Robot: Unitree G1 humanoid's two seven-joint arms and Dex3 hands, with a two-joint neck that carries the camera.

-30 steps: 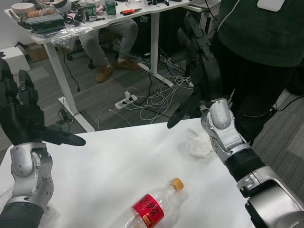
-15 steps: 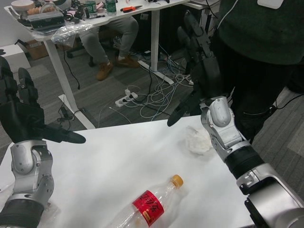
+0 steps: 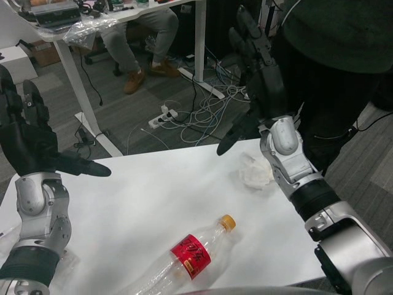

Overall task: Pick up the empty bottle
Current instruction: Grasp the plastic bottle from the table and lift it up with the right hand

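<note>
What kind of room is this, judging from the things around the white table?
Probably a robotics lab or workshop office. Behind the white table a power strip lies among tangled cables on the grey floor, a second desk is crowded with equipment, and a seated person's legs show beneath it.

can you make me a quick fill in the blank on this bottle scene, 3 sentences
1. The bottle lies on its ____ on the white table.
2. Its cap is ____ in colour.
3. The left hand and right hand hold ____.

Missing words: side; orange; nothing
</note>
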